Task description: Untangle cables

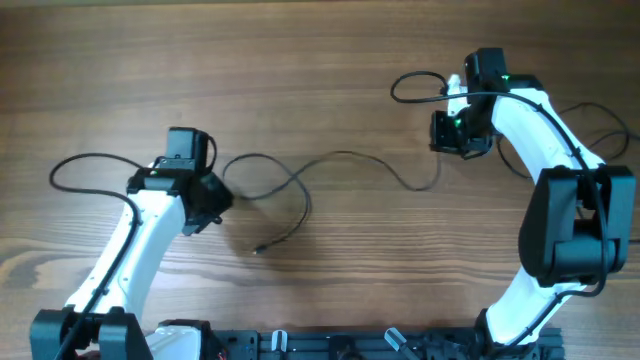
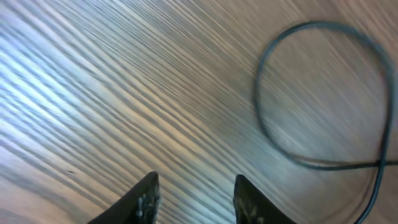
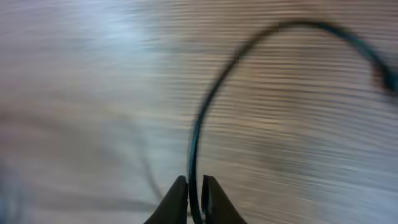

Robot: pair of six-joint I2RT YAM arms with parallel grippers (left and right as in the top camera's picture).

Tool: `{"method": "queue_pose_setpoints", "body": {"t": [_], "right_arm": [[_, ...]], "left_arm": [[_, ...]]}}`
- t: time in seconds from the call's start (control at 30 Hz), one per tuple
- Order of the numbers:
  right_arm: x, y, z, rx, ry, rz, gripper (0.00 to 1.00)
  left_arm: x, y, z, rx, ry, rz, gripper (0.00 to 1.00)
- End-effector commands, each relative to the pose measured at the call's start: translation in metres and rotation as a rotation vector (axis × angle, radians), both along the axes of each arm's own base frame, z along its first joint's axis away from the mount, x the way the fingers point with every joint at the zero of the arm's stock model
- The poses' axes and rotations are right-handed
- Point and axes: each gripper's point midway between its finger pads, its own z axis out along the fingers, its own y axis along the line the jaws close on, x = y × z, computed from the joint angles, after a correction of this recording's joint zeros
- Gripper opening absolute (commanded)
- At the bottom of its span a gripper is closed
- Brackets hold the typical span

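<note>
Separation of the strands looks like the step in hand, with one end secured and the other not. The right gripper (image 3: 194,196) has its jaws clenched on the cable (image 1: 340,153), the thin dark cord running up out of the pinch in the right wrist view. It sits toward the table's (image 1: 330,50) far right corner. From there the cable sags and trails across the middle of the table toward the left side. There it crosses itself in a loop (image 2: 258,106) just beside the left gripper (image 2: 196,183). Its plug end (image 1: 258,250) lies closer to the near edge. The left gripper's jaws stand apart with nothing between them, only bare wood below, and the loop lies off to their side, not touched. A second cord can be made out at the right edge, behind the right arm. The next move probably calls for the left gripper to shift over the loop or the crossing, come down and pinch the cord. The two arms could then draw apart gently so the loop opens rather than tightening into a knot.
</note>
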Motion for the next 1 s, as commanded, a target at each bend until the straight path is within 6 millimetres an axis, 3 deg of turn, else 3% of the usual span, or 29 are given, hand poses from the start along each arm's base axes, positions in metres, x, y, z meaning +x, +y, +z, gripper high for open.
{"method": "queue_pose_setpoints", "body": {"t": [0.0,0.33,0.43,0.57,0.67,0.77,0.97], "right_arm": [[-0.015,0.066,0.018,0.234,-0.006,0.166,0.12],[-0.060,0.181,0.025,0.227,-0.064,0.495,0.13],[-0.052,0.215,0.029,0.220,-0.162,0.505,0.37],[-0.053,0.253,0.038,0.266,-0.267,0.583,0.43],[-0.057,0.271,0.035,0.268,-0.296,0.611,0.48],[-0.047,0.265,0.019,0.155,-0.302,0.508,0.50],[-0.030,0.280,-0.002,0.182,-0.317,0.429,0.50]], "left_arm": [[0.000,0.018,-0.001,0.022,0.005,0.096,0.45],[0.000,0.021,-0.001,0.019,0.003,0.120,0.47],[-0.002,0.021,-0.003,0.020,0.010,0.120,0.48],[-0.007,0.021,-0.007,0.016,0.026,0.119,0.48],[-0.011,0.020,-0.012,0.013,0.035,0.119,0.49],[-0.011,0.017,-0.014,-0.003,0.036,0.116,0.49],[-0.010,0.010,-0.013,-0.046,0.031,0.109,0.47]]}}
